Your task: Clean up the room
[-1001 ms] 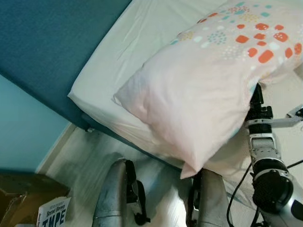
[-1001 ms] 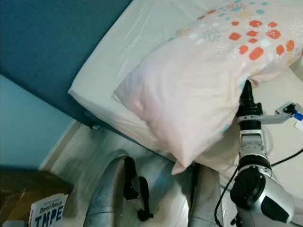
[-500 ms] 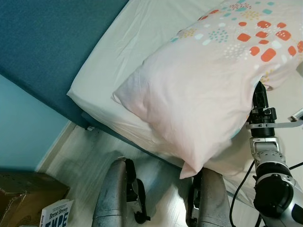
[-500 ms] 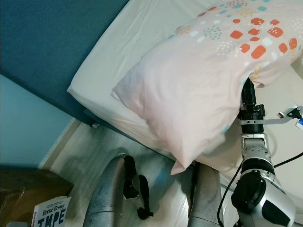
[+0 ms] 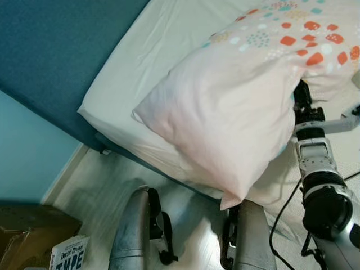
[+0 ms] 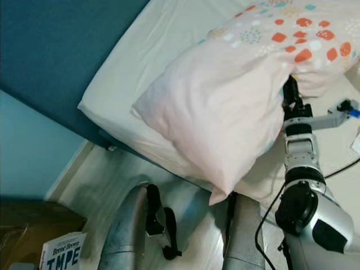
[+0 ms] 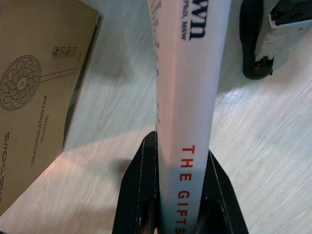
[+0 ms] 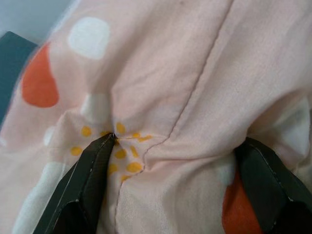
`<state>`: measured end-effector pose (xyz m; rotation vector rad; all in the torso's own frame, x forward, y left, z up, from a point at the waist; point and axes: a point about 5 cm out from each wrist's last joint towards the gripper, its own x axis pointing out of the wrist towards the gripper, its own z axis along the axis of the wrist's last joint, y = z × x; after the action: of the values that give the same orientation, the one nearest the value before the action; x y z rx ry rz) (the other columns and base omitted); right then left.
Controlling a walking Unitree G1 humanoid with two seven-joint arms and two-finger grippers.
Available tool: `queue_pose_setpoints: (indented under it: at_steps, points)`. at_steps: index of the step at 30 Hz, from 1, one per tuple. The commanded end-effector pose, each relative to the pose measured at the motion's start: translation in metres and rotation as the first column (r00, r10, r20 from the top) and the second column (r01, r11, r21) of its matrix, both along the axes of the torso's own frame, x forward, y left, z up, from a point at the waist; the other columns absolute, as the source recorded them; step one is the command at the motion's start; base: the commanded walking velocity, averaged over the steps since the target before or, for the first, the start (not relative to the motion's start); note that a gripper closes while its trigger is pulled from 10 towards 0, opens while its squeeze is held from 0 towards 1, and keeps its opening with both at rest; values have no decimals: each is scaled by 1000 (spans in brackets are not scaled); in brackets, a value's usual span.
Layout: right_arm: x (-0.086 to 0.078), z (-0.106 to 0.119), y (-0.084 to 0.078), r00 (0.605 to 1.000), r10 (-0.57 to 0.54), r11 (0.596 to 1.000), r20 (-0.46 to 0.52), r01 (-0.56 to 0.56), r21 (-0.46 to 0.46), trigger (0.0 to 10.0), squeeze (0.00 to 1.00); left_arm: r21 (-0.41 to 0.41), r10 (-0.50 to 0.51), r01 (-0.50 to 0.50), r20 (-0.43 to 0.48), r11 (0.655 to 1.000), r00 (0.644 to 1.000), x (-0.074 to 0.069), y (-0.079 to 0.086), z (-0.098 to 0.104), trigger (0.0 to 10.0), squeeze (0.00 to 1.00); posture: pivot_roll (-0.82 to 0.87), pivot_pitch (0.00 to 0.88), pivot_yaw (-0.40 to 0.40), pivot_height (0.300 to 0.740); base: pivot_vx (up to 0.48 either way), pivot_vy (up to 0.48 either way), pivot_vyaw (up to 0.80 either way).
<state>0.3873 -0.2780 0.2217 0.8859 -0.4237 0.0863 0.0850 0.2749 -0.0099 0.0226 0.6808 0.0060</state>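
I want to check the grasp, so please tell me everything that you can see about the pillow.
The pillow is large and soft, in a pale pink cloth case printed with orange, teal and white shapes toward its far end. A sewn seam runs across the cloth. It lies tilted over the corner of the white bed, one lower corner hanging past the mattress edge. The right gripper pinches a bunched fold of its cloth between both fingers.
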Motion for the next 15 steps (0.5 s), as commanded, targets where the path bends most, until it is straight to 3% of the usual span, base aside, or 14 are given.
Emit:
queue_pose_setpoints:
  at_steps: [1, 3, 4, 9, 10, 15]
  points:
    - [3, -15, 12, 995, 39, 999, -96, -40, -8, 10000, 0, -11, 38, -39, -68, 999, 997, -21, 1, -6, 10000, 0, 277, 557, 101, 588, 0, 0, 0]
    - [4, -15, 14, 993, 45, 999, -111, -47, -12, 10000, 0, -11, 39, -40, -67, 999, 997, -21, 1, -6, 10000, 0, 276, 558, 98, 588, 0, 0, 0]
    - [8, -20, 23, 981, 70, 997, -180, -75, -22, 10000, 0, -10, 42, -43, -66, 999, 997, -21, 2, -5, 10000, 0, 272, 557, 96, 588, 0, 0, 0]
    - [13, -28, 39, 951, 102, 991, -292, -121, -48, 10000, 0, -7, 51, -51, -63, 999, 997, -20, 3, -5, 10000, 0, 265, 554, 90, 588, 0, 0, 0]
    - [13, -26, 40, 957, 106, 992, -271, -121, -39, 0, 0, -8, 54, -55, -59, 998, 997, -17, 3, -6, 10000, 0, 258, 540, 84, 588, 0, 0, 0]
    - [12, -22, 34, 969, 98, 995, -228, -102, -2, 0, 0, -12, 58, -59, -55, 998, 997, -12, 1, -10, 10000, 0, 249, 524, 78, 588, 0, 0, 0]
